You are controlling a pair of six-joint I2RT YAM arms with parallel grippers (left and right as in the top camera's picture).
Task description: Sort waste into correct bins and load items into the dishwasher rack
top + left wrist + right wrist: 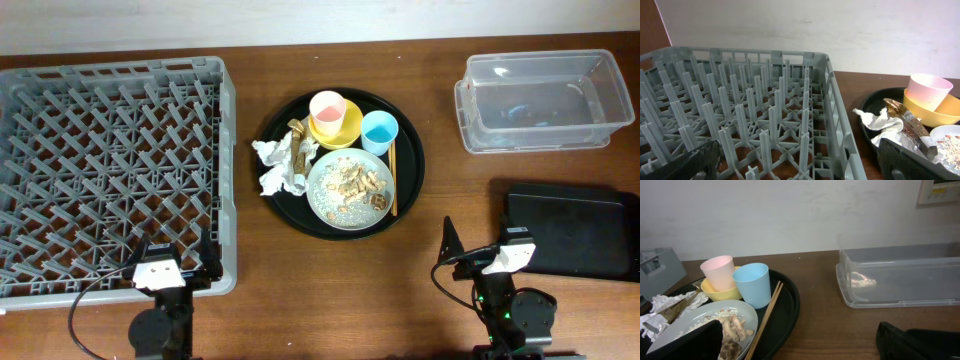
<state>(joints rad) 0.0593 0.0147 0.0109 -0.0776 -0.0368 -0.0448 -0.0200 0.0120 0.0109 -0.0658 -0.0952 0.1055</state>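
The grey dishwasher rack (226, 150) fills the left side. On a round black tray (410, 165) stand a pink cup (327, 107) inside a yellow bowl (352, 125), a light-blue cup (379, 131), and a speckled plate (314, 192) with food scraps (355, 180). Crumpled napkins (278, 165) and a gold-brown wrapper (299, 140) lie at the tray's left, chopsticks (392, 180) at the plate's right. My left gripper (176, 250) stands open over the rack's near right corner (840, 125). My right gripper (482, 240) is open and raised, right of the tray, holding nothing.
A clear plastic tub (540, 140) sits at the back right. A flat black container (575, 230) lies at the near right, just beside my right gripper. Bare wood shows between the tray and both bins (830, 305).
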